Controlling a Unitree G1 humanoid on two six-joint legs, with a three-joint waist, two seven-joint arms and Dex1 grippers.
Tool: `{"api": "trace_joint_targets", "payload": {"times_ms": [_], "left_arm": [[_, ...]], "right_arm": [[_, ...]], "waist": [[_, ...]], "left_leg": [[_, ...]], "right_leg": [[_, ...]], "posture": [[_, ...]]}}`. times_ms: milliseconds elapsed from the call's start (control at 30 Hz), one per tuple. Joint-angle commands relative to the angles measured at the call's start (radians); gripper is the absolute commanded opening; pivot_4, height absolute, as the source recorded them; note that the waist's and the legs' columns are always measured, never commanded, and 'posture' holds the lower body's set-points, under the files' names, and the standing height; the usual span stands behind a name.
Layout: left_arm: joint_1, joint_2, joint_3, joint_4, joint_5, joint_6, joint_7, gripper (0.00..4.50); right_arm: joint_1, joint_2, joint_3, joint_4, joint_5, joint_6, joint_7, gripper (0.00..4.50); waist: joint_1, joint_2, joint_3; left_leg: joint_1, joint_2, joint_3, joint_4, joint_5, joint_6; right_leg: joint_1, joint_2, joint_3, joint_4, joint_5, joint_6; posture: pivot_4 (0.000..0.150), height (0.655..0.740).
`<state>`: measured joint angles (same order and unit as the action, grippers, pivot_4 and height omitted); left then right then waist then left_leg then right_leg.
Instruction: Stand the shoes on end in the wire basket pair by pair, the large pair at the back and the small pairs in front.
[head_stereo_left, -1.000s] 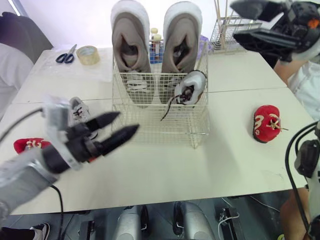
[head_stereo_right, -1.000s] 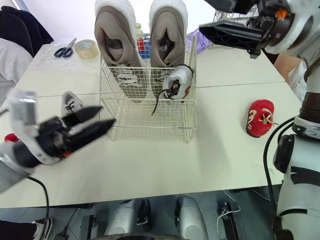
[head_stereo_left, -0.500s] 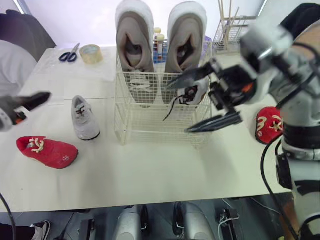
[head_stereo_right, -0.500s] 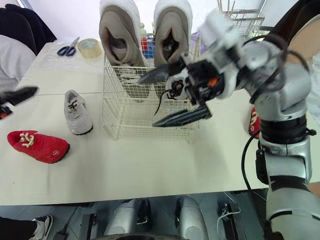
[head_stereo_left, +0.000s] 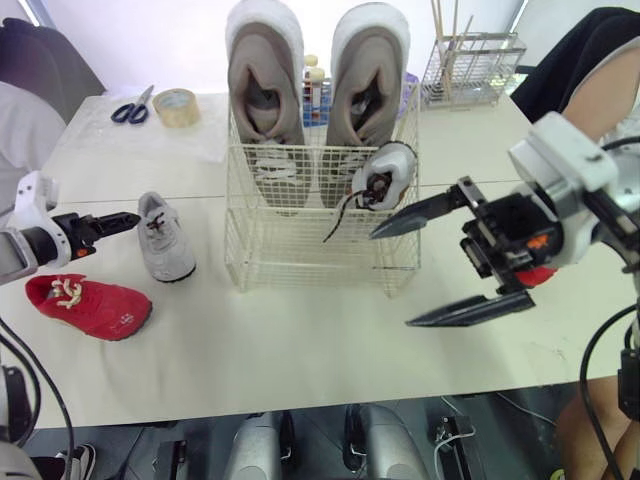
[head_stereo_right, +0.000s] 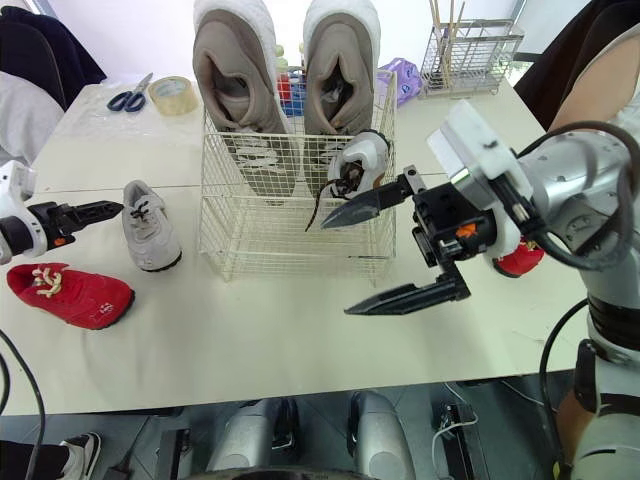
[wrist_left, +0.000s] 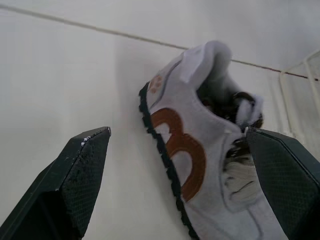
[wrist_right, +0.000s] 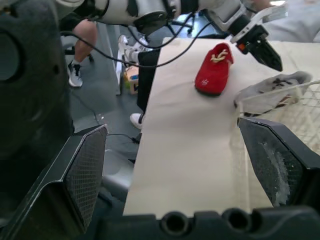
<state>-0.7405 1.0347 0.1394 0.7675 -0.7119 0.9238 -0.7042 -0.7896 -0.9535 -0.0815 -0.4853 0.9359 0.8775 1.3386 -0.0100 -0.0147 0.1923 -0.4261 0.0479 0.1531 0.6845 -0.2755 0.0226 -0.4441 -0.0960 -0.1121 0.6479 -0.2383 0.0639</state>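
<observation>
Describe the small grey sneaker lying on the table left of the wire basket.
The small grey sneaker looks like fabric, with a dark sole edge, a brown mark on its side, laces and a raised pale tab. It rests sole down on the white table, apart from the wire basket. The open left gripper points at it.

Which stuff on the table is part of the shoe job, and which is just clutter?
Job: wire basket, large pair, grey shoe in the basket, grey shoe on the table, left red shoe, right red shoe.
Clutter: scissors, tape roll, bottles behind the basket, wire rack.
</observation>
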Motion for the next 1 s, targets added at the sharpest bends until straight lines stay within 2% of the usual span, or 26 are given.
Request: {"api": "trace_joint_targets", "payload": {"times_ms": [33, 200, 300, 500, 667, 767, 933, 1000], "left_arm": [[-0.064, -0.025, -0.019, 0.076, 0.1, -0.053, -0.06, 4.5], [-0.144, -0.091, -0.022, 0.202, 0.21, -0.127, -0.094, 4.5], [-0.175, -0.117, -0.014, 0.262, 0.26, -0.171, -0.092, 3.66], [-0.194, -0.122, 0.057, 0.271, 0.266, -0.189, -0.124, 1.04], [-0.202, -0.079, 0.22, 0.199, 0.208, -0.284, -0.07, 1.04], [-0.141, -0.077, 0.33, -0.022, 0.15, -0.261, -0.03, 1.04], [0.09, -0.183, 0.482, -0.747, -0.023, -0.158, 0.097, 1.04], [0.134, -0.235, 0.52, -0.991, -0.107, -0.115, 0.196, 1.04]], "right_arm": [[0.004, -0.011, -0.011, -0.02, 0.005, -0.009, -0.032, 4.49], [0.0, -0.004, 0.017, -0.001, -0.024, -0.032, -0.046, 4.49], [-0.006, -0.004, 0.028, 0.013, -0.034, -0.04, -0.047, 4.5], [-0.032, 0.0, 0.054, 0.024, -0.037, -0.032, -0.069, 4.5], [-0.044, 0.004, 0.061, 0.045, -0.052, -0.041, -0.084, 4.5], [-0.065, 0.005, 0.038, 0.086, -0.066, -0.047, -0.109, 4.5], [-0.124, 0.056, -0.027, 0.162, -0.018, -0.022, -0.206, 4.5], [-0.154, 0.077, -0.039, 0.183, 0.008, -0.005, -0.225, 4.5]], "waist": [[0.0, -0.001, 0.0], [0.001, -0.001, 0.0], [0.0, -0.001, 0.0], [-0.002, -0.001, 0.0], [-0.002, -0.004, 0.001], [-0.003, -0.008, 0.001], [-0.001, -0.008, 0.001], [0.001, -0.008, 0.001]], "left_leg": [[0.0, 0.0, 0.0, 0.0, 0.0, 0.001], [0.0, 0.0, 0.0, 0.001, -0.001, 0.001], [0.0, -0.001, 0.001, 0.001, 0.0, 0.001], [0.0, 0.0, 0.0, 0.001, 0.0, 0.001], [0.0, 0.0, 0.0, 0.001, 0.0, 0.001], [-0.001, 0.0, 0.0, 0.001, 0.0, 0.001], [0.0, -0.001, 0.0, 0.002, -0.001, 0.002], [0.0, -0.001, -0.001, 0.002, -0.001, 0.002]], "right_leg": [[0.0, 0.0, 0.0, 0.0, 0.0, 0.0], [0.0, -0.001, 0.0, 0.0, 0.0, 0.0], [0.0, -0.001, 0.0, 0.001, 0.0, 0.0], [0.0, -0.001, 0.0, 0.001, 0.0, 0.0], [0.0, -0.001, 0.0, 0.001, 0.0, 0.0], [0.0, -0.001, 0.0, 0.001, 0.0, 0.0], [0.001, -0.003, 0.001, 0.0, 0.0, 0.0], [0.001, -0.003, 0.001, 0.0, 0.0, 0.0]], "posture": [[0.15, 0.74], [0.15, 0.74], [0.15, 0.74], [0.15, 0.74], [0.15, 0.74], [0.15, 0.74], [0.15, 0.74], [0.15, 0.74]]}}
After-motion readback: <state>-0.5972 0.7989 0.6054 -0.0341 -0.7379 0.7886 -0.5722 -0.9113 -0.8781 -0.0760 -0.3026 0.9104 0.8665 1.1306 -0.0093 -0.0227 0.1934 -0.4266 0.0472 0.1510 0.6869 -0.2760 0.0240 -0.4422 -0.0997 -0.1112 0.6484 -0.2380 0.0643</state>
